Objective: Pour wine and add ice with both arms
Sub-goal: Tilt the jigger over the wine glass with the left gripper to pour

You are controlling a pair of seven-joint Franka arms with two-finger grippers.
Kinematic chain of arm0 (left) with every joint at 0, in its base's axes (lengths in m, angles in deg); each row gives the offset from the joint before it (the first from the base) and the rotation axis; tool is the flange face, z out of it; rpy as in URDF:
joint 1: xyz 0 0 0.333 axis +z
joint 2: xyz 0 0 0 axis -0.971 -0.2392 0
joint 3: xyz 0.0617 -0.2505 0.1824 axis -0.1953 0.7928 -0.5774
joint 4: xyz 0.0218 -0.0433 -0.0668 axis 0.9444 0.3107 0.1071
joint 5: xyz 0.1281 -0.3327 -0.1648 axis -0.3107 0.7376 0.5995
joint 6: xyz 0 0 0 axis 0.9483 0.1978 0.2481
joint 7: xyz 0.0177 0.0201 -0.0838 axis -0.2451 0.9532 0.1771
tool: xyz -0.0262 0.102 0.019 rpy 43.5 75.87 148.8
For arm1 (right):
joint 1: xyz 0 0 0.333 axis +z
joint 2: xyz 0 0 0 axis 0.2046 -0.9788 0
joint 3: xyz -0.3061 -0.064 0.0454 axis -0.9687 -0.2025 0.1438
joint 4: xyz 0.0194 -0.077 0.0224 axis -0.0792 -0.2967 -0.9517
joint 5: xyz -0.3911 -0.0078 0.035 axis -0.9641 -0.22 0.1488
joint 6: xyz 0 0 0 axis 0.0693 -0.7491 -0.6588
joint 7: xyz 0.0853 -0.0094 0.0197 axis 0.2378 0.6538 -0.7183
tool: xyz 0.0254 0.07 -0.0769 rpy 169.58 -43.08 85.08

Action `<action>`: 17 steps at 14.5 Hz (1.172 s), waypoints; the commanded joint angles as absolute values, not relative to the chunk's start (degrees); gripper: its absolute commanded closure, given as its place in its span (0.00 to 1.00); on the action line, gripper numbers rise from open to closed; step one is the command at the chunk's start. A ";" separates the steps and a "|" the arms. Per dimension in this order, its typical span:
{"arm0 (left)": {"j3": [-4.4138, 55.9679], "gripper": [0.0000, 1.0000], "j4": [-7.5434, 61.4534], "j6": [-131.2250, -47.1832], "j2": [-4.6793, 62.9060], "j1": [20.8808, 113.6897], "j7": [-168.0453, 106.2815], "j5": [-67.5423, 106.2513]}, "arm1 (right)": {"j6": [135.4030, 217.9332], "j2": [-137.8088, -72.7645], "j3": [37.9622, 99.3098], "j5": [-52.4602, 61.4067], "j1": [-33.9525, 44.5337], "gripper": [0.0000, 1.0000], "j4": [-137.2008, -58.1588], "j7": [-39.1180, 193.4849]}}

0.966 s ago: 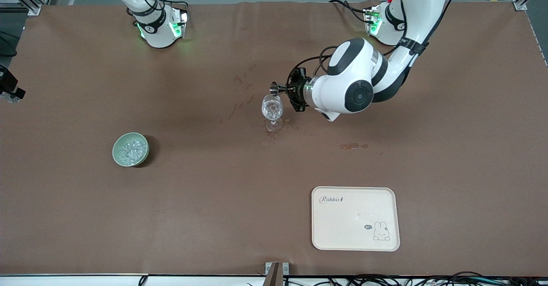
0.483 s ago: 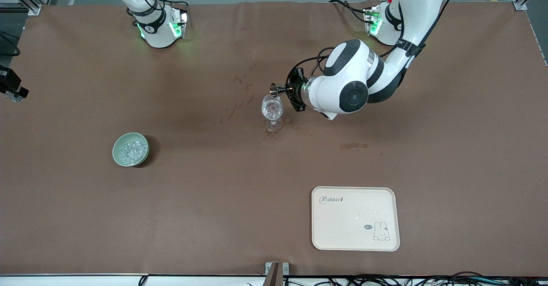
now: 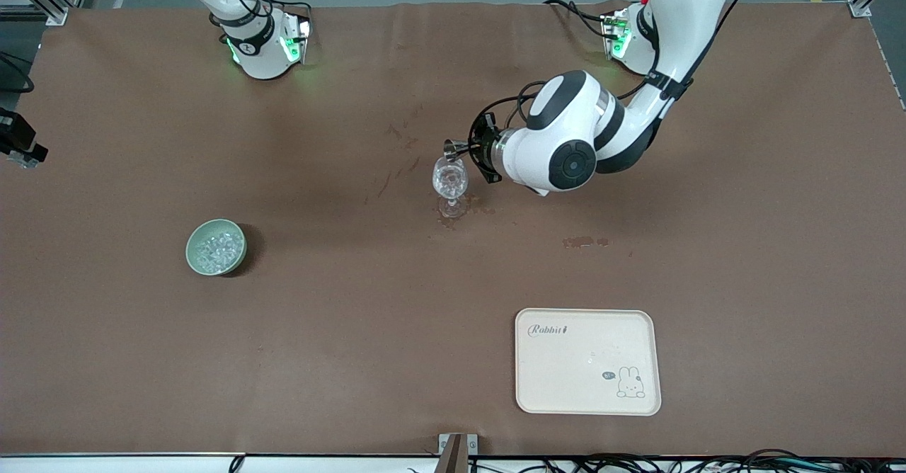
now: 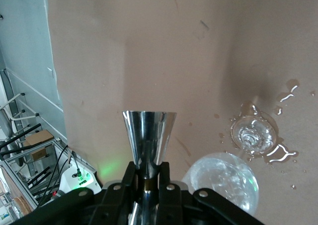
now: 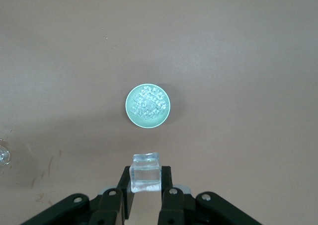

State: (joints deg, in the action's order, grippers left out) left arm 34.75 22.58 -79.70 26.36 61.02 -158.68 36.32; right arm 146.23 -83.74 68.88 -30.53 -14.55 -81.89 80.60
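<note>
My left gripper (image 3: 476,150) is shut on the waist of a steel jigger (image 3: 453,149). It holds the jigger on its side just above the rim of the stemmed glass (image 3: 450,179). In the left wrist view the jigger (image 4: 149,133) sticks out from the gripper (image 4: 147,169), with the glass (image 4: 224,181) beside it holding clear chunks. My right gripper (image 5: 145,179) is shut on one clear ice cube (image 5: 145,171) high above the table. Below it, the pale green bowl (image 5: 130,116) holds many ice chunks (image 5: 148,103). The bowl (image 3: 194,258) stands toward the right arm's end.
Wet stains (image 3: 584,241) lie round the glass foot and toward the left arm's end. A cream rabbit tray (image 3: 587,388) lies near the front edge. A black part (image 3: 18,144) shows at the view's edge at the right arm's end.
The left arm has shifted slightly toward the right arm's end, and the jigger has edged along above the glass rim. The black part at the view's edge moved a little.
</note>
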 commanded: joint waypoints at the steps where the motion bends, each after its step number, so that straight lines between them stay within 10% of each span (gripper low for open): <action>1: 34.43 0.99 22.08 -79.18 25.73 60.52 -161.09 35.24 | 145.60 -83.32 68.99 -30.35 -14.44 0.99 -81.54 81.16; 17: 34.26 0.99 14.69 -69.16 21.78 60.52 -170.41 35.50 | 145.51 -83.40 68.99 -30.26 -14.44 0.99 -81.54 81.07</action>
